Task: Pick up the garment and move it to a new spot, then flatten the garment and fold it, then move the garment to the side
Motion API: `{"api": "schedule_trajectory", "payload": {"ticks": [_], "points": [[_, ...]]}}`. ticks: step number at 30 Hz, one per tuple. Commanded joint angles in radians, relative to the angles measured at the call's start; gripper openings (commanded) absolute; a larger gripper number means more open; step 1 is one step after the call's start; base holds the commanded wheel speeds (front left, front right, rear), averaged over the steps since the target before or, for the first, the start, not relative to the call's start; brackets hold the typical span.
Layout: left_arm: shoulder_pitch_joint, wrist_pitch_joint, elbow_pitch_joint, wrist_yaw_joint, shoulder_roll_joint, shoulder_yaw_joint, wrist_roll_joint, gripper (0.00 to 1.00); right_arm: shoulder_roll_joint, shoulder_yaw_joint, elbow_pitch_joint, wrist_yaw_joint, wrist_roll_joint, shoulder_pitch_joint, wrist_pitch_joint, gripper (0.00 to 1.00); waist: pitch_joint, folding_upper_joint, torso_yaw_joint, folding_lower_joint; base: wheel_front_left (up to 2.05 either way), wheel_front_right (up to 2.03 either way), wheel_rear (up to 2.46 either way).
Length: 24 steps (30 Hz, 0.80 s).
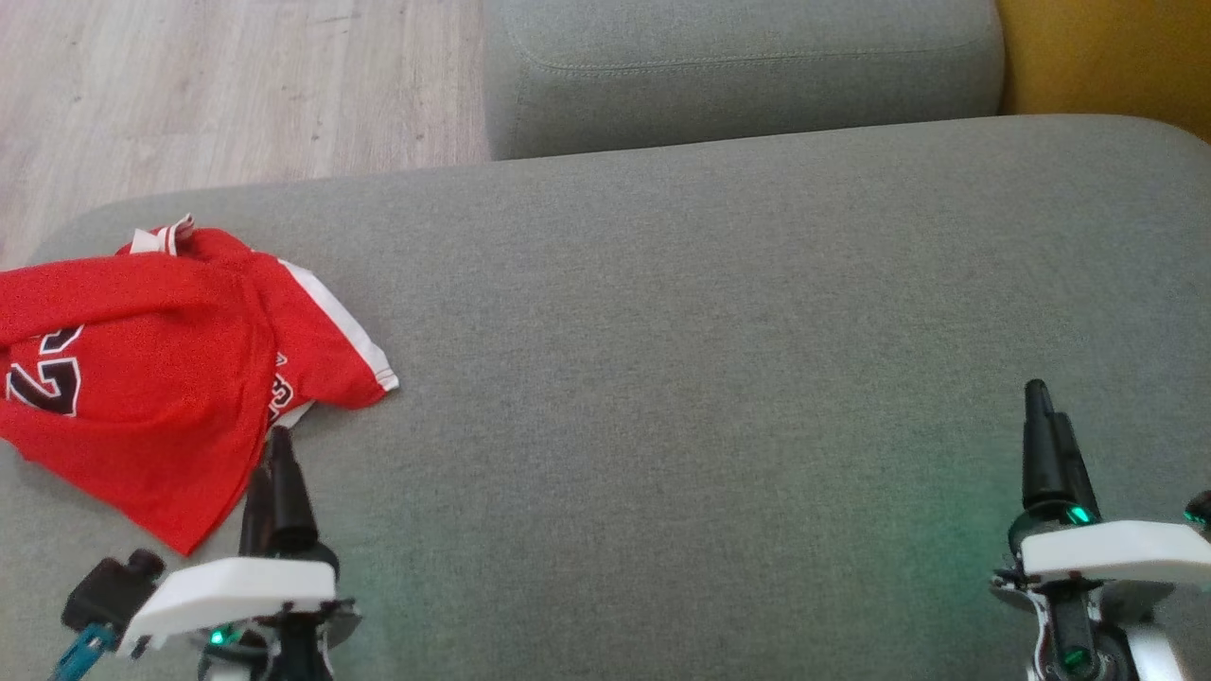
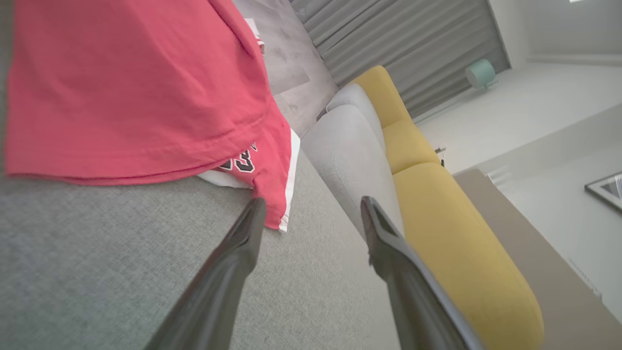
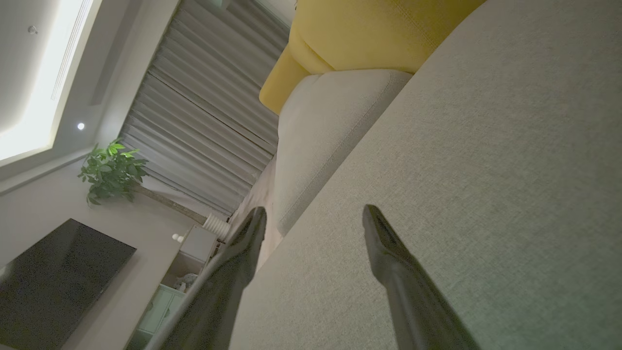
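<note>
The garment (image 1: 161, 369), a red jersey with white trim and black numbers, lies crumpled at the left of the grey cushion (image 1: 719, 359). My left gripper (image 1: 274, 449) hovers just off its near right hem, open and holding nothing. In the left wrist view the garment (image 2: 136, 87) fills the upper left, and the left gripper (image 2: 313, 209) has one fingertip (image 2: 255, 214) close beside the garment's white-edged corner. My right gripper (image 1: 1050, 416) stands open at the lower right over bare cushion, far from the garment. The right gripper (image 3: 313, 216) has nothing between its fingers.
A second grey cushion (image 1: 738, 66) lies beyond the main one, with a yellow seat (image 1: 1107, 57) at the top right. Wooden floor (image 1: 227, 85) shows at the upper left, past the cushion's edge. A television (image 3: 53, 277) and a plant (image 3: 112, 170) stand far off.
</note>
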<state>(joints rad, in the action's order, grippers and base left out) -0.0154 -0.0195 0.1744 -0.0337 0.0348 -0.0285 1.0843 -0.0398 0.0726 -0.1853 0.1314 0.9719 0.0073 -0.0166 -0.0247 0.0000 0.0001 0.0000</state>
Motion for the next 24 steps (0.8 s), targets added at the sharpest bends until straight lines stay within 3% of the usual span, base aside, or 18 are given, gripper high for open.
{"api": "schedule_trajectory", "payload": {"ticks": [1, 7, 24], "points": [[-0.050, -0.011, -0.041, 0.004, 0.008, 0.000, -0.043, 1.00, -0.006, -0.013, 0.044, 0.000, -0.042, -0.048, -0.013, 1.00, -0.001, 0.0000, 0.000, 0.0000, 0.00, 0.00, 0.00], [-0.060, -0.029, -0.033, 0.022, 0.021, -0.055, -0.175, 1.00, -0.006, -0.027, 0.055, 0.000, -0.157, -0.050, -0.030, 1.00, -0.005, 0.0000, -0.002, 0.0000, 0.00, 0.00, 0.00], [-0.112, -0.078, -0.008, 0.145, 0.098, -0.238, -0.423, 1.00, -0.007, -0.057, 0.073, 0.000, -0.433, -0.047, -0.081, 1.00, -0.006, 0.0000, -0.003, 0.0000, 0.00, 0.00, 0.00]]}}
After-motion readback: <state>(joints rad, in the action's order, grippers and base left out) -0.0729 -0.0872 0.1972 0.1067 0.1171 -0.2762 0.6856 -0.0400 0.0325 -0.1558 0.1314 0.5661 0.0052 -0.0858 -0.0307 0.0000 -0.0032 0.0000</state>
